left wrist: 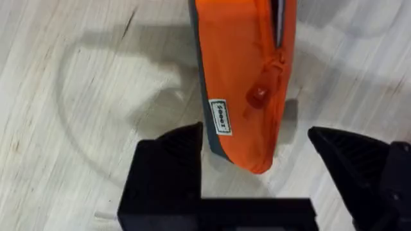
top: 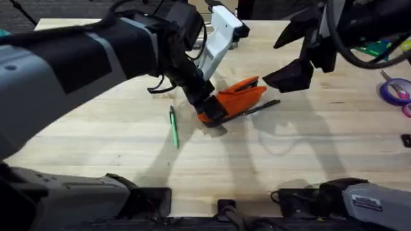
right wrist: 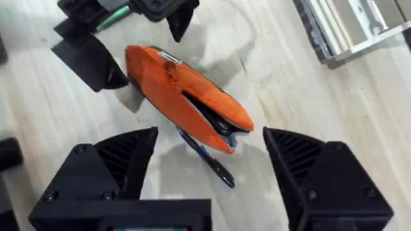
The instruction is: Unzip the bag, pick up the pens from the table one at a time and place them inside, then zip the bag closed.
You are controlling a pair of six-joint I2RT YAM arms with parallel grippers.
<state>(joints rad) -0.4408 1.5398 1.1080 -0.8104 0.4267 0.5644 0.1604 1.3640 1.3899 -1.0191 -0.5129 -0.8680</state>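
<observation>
The orange bag [top: 243, 96] lies tilted on the table [top: 289, 160] near the middle. My left gripper [top: 212, 108] is open, and its fingers [left wrist: 170, 167] straddle the bag's [left wrist: 241, 77] left end, where the zipper pull [left wrist: 257, 96] sits. Its other end [right wrist: 221, 119] gapes, showing a dark inside. A black pen [top: 262, 107] pokes out from beside the bag [right wrist: 180, 90]; in the right wrist view the pen [right wrist: 215, 163] lies along its lower edge. The green pen [top: 173, 127] rests on the wood left of the bag. My right gripper [top: 297, 75] hovers open to the bag's right.
A white part of my left arm shows behind the bag. A purple tape ring [top: 395, 90] and green items [top: 379, 48] lie at the right edge. A metal frame [right wrist: 347, 25] shows at the far side in the right wrist view. Bare wood stretches in front of the bag.
</observation>
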